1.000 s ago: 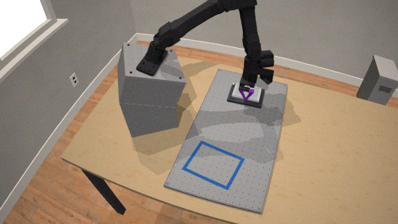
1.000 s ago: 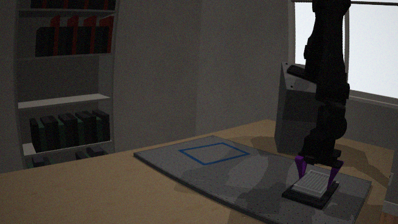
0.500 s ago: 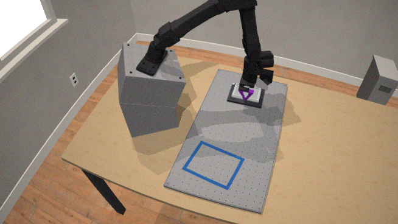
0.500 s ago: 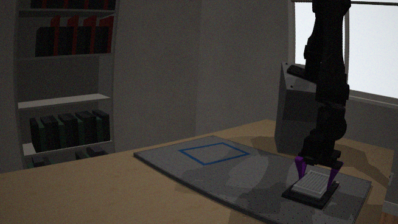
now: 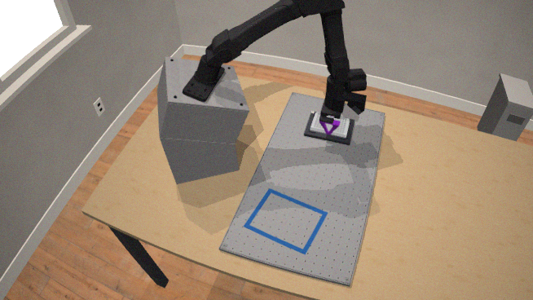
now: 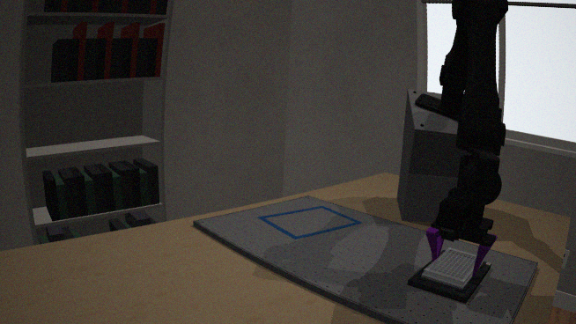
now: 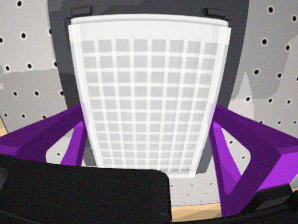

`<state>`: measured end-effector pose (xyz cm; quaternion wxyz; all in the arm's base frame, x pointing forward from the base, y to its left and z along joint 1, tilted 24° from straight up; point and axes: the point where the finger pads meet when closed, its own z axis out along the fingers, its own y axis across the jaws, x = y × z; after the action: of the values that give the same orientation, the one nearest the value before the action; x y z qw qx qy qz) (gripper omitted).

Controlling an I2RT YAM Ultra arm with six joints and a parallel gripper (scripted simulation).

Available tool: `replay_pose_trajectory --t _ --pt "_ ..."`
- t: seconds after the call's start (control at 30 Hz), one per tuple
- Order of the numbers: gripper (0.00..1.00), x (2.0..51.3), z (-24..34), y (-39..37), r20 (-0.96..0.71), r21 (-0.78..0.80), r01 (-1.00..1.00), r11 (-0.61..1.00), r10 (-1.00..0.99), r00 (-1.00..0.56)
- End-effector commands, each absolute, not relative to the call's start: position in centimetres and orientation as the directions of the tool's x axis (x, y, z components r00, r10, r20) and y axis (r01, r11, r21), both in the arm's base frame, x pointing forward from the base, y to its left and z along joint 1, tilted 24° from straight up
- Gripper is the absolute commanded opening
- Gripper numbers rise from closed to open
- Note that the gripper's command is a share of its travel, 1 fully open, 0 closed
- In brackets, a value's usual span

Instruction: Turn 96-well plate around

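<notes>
1. Top view: the arm is reaching down over the dark plate nest N1 at the far end of the perforated deck; taped bench spot B1 is lying well apart, at the near end.
2. Exterior view: the tool is straddling the 96-well plate, purple fingers standing at both long sides.
3. Wrist view: the tool is gripping the plate, which is sitting over the nest.

No readable text, labels, numbers or brand marks anywhere. Checked 96-well plate, plate nest, blue taped outline, perforated deck, book spines on bookshelf: all blank or too blurred. No A1 marking legible.
</notes>
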<state>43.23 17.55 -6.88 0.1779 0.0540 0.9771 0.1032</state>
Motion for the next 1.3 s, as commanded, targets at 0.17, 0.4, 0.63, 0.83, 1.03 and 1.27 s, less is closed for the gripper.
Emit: replay_pose_trajectory --t 0.17,0.4,0.63,0.83,1.03,1.27 --pt "0.00 43.6 -6.4 17.7 -0.350 0.228 0.068 0.971 0.147 -0.925" --pt "1.00 43.6 -6.5 17.7 -0.350 0.228 0.068 0.971 0.147 -0.925" --pt "1.00 43.6 -6.5 17.7 -0.350 0.228 0.068 0.971 0.147 -0.925" --pt "1.00 43.6 -6.5 17.7 -0.350 0.228 0.068 0.971 0.147 -0.925" --pt "1.00 43.3 -5.5 17.5 -0.350 0.228 0.068 0.971 0.147 -0.925" --pt "1.00 42.8 -4.3 17.3 -0.350 0.228 0.068 0.971 0.147 -0.925"
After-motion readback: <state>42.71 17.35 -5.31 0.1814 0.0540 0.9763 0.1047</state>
